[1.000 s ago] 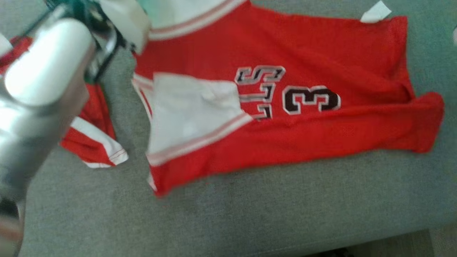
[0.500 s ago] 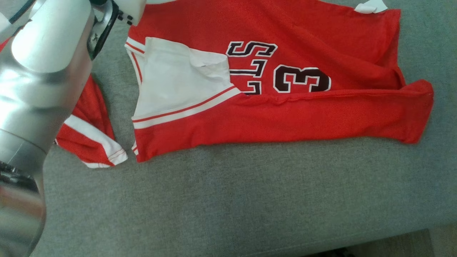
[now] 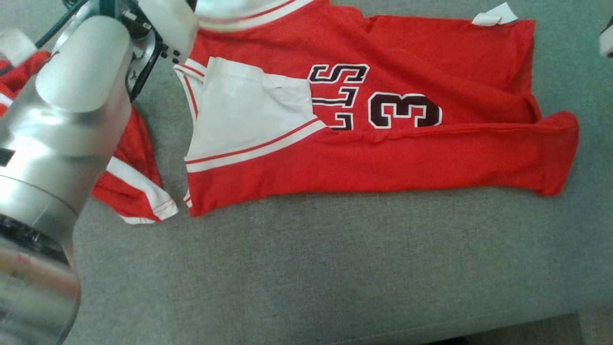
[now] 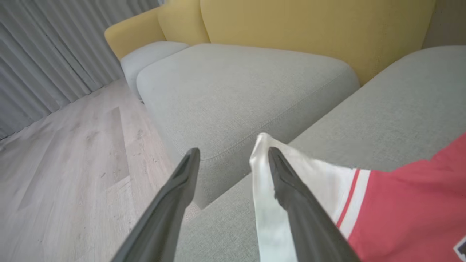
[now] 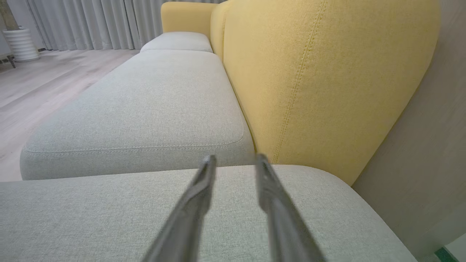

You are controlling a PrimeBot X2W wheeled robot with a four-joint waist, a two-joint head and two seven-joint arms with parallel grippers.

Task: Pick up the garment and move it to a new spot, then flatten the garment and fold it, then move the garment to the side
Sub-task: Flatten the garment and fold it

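The red jersey (image 3: 383,143), with a white side panel, white-and-red trim and a dark "3", lies spread on the grey sofa cushion (image 3: 335,268), its lower edge folded up over the front. My left arm (image 3: 72,110) reaches past the jersey's left end. My left gripper (image 4: 231,153) is open, and a white trimmed edge of the jersey (image 4: 320,174) lies draped against one finger (image 4: 291,185). My right gripper (image 5: 235,160) hangs open over bare grey cushion, holding nothing.
Another red piece with white bands (image 3: 139,191) lies partly under my left arm. A white tag (image 3: 493,15) sticks out at the jersey's far corner. Behind are the yellow sofa back (image 5: 309,72), more grey cushions (image 4: 236,80) and wood floor (image 4: 72,145).
The jersey has been laid down farther from the cushion's front edge, and my left arm stays at its left end.
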